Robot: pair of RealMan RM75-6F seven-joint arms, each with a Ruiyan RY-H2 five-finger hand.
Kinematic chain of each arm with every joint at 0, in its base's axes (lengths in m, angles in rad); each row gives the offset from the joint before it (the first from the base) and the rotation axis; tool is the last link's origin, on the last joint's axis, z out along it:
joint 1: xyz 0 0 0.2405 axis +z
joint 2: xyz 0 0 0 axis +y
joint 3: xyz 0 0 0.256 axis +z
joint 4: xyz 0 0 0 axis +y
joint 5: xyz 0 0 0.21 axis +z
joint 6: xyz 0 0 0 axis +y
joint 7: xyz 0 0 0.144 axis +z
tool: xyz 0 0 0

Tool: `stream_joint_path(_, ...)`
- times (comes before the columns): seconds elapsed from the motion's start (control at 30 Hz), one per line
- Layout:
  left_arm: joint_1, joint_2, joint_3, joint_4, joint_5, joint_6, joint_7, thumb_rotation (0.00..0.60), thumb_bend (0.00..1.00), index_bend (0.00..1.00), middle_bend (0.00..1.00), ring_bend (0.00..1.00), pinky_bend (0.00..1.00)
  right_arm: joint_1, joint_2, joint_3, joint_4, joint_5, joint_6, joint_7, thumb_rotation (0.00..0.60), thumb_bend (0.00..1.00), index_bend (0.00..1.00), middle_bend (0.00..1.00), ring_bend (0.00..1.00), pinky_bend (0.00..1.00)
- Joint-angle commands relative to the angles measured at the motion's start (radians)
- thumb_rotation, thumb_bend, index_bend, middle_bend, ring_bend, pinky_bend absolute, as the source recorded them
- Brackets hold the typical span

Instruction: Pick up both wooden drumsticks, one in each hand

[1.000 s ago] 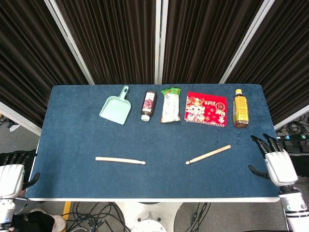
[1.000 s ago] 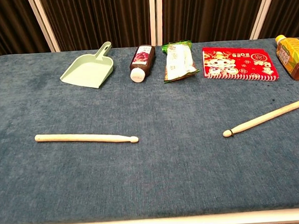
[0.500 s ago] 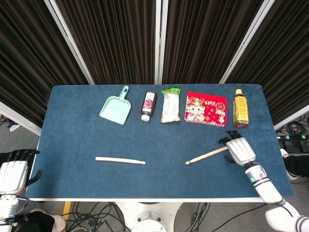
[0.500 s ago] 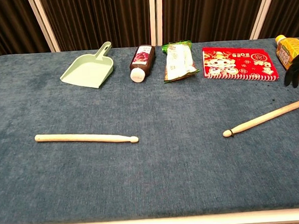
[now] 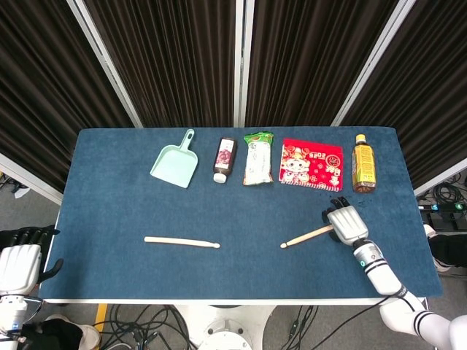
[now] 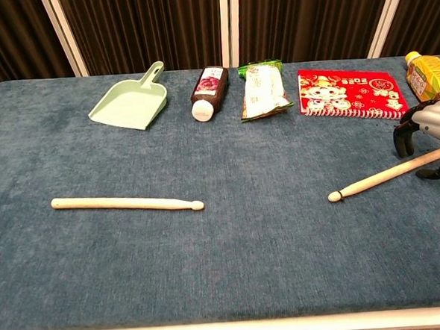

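Drumsticks of pale wood lie flat on the blue cloth-covered counter (image 5: 109, 189), well apart from each other. The left wooden drumstick (image 5: 182, 241) has its long axis almost side to side, with its rounded tip pointing toward the middle of the counter. The right wooden drumstick (image 5: 309, 235) lies on a diagonal: its tip points toward the near middle and its thick end goes away to the right.

The right robot hand (image 5: 346, 224) is over this thick end, with fingers (image 6: 406, 139) spread on both sides of the stick; whether they touch it I cannot tell. The left robot hand (image 5: 18, 261) is beside the counter's left near corner, fingers apart, holding nothing.
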Motion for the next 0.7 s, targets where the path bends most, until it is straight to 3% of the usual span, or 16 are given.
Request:
stream_joint_path(0.03, -0.001, -0.001, -0.001, 0.001, -0.001, -0.003, -0.003, 0.6, 0.24, 0.28, 0.25, 0.18, 0.18, 0.0, -0.002, -0.003, 0.008, 0.002, 0.005, 0.005, 0.6, 0.17, 0.49, 0.46, 0.18, 0.14)
stream_joint_path(0.3, -0.003, 0.001, -0.002, 0.0, -0.002, -0.011, -0.01, 0.6, 0.24, 0.28, 0.25, 0.18, 0.18, 0.001, 0.003, -0.012, 0.008, 0.006, 0.008, 0.005, 0.6, 0.22, 0.5, 0.48, 0.18, 0.14)
stream_joint_path(0.7, -0.013, -0.001, -0.007, 0.01, -0.004, -0.028, -0.013, 0.6, 0.24, 0.28, 0.25, 0.18, 0.18, 0.006, 0.009, -0.018, 0.001, 0.014, 0.006, -0.009, 0.6, 0.4, 0.57, 0.53, 0.25, 0.15)
